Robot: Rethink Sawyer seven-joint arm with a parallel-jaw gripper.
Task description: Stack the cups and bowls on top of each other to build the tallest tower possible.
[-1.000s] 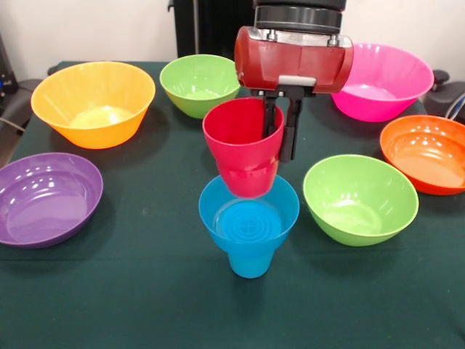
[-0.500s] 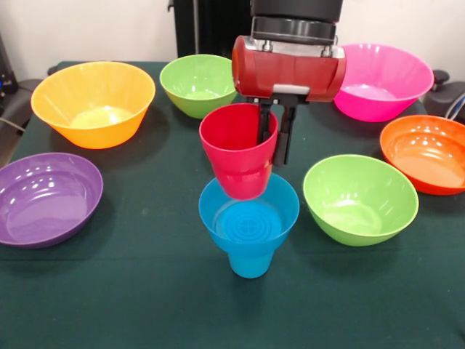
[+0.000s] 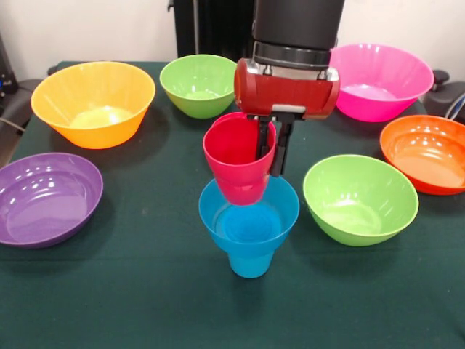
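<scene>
Green table [image 3: 131, 291] | tool [image 3: 270, 149] clamps red cup [image 3: 238, 163] rim | lime bowl [image 3: 360, 198] beside

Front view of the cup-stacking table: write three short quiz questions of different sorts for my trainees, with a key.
1. True or false: the gripper pinches the red cup's rim.
2. How many lime green bowls are on the table?
3. The red cup hangs over: A) purple bowl B) small blue bowl C) pink bowl.

Key: 1 true, one finger inside, one outside; 2 two; 3 B.
</scene>
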